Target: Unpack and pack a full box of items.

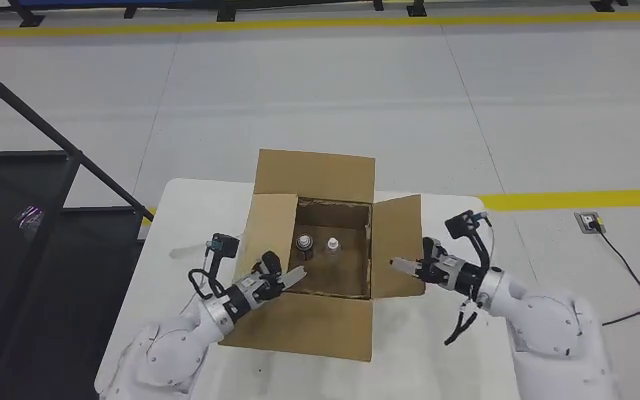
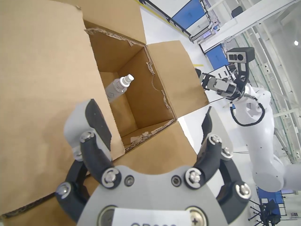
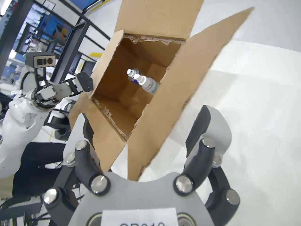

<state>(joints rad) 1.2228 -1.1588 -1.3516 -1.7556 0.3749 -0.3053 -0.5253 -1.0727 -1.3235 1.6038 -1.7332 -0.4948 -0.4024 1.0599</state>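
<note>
An open cardboard box stands on the white table with all its flaps but the left one folded out. Two small spray bottles with white caps stand inside near the far wall, one beside the other; the wrist views show them too, a bottle and a pair. My left gripper is open at the near corner of the box's left flap. My right gripper is open, with the right flap running between its fingers.
A black metal frame and a dark surface stand off the table's left edge. The front flap lies flat toward the table's near edge. Bare table shows to the left and right of the box.
</note>
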